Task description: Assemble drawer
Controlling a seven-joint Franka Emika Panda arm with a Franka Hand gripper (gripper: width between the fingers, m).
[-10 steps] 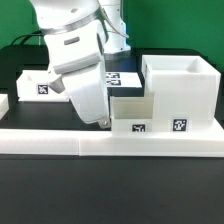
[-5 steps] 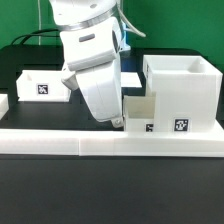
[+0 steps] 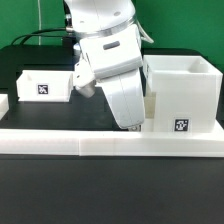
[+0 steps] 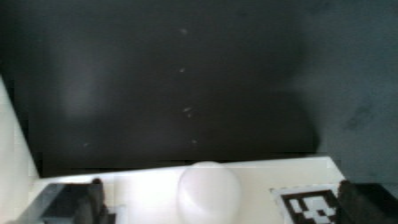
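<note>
Arm [image 3: 115, 70] shifted toward exterior view's right, before matte white tagged housing [image 3: 190, 100]; jaws: open.

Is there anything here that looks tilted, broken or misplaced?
Nothing stands out. The housing stands upright by the border rail, and the small box at the exterior view's left lies flat. The tool hides most of the other small box, so that one cannot be judged.

White arm [image 3: 103, 35] angled downward, claw [image 3: 133, 124] low, jaws open
</note>
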